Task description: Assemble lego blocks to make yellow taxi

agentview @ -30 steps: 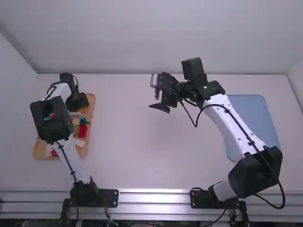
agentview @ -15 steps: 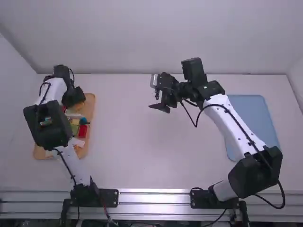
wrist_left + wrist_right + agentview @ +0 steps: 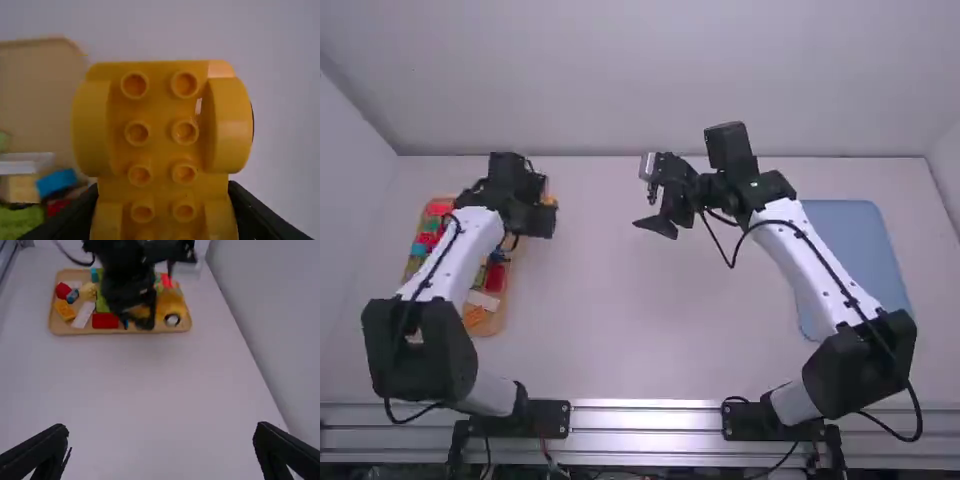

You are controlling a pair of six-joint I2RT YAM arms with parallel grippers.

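Left end effector pinches the yellow wheeled block; right end effector spread.

Both my arms: white rounded links, chunky black joint housings above the silver rail, loose thin black cables. Black base plates on that rail, small screws. My right gripper: black, tapered fingers.

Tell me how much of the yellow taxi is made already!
Done: only the picking up, it seems. In hand: the yellow car base, in the left gripper, its visible studs bare, so nothing is built on them. Left: likely setting it down and adding blocks, maybe from the tray, like the red block.
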